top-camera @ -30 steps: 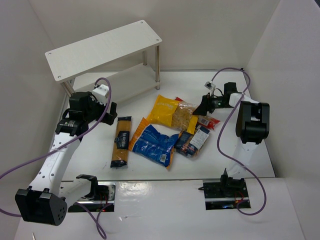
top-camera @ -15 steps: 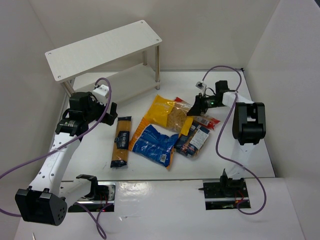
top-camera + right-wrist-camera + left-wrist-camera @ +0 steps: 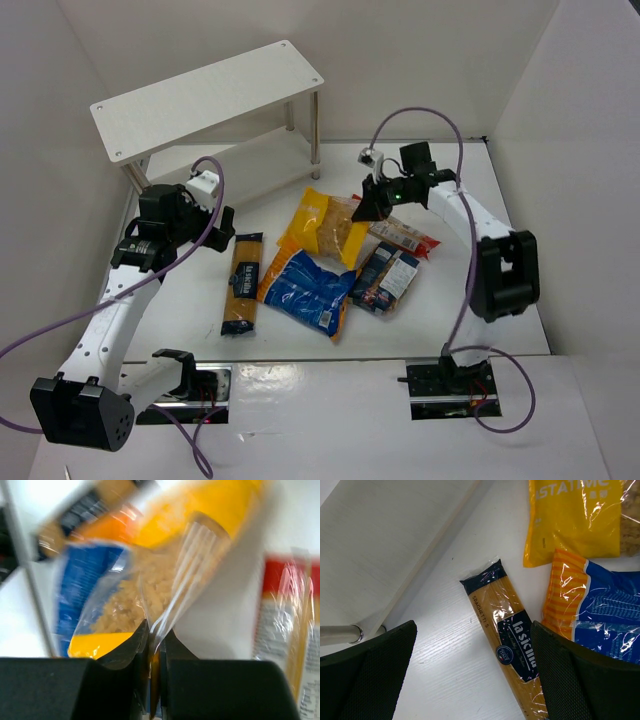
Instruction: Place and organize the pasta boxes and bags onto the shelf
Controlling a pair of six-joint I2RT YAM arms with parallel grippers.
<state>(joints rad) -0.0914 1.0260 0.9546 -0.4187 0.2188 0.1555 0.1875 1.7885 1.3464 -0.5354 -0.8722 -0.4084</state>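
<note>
Orange spaghetti packet (image 3: 512, 645) reads "SPAGHETTI", "lasicilia"; yellow bag (image 3: 570, 525) lettering cropped.

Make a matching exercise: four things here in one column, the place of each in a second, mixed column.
1 yellow bag
2 spaghetti packet
3 dark blue box
4 shelf

a at the far left of the table
b under the open left gripper
c pinched by the right gripper
d right of the blue bag

Pairs: 1-c, 2-b, 3-d, 4-a
</note>
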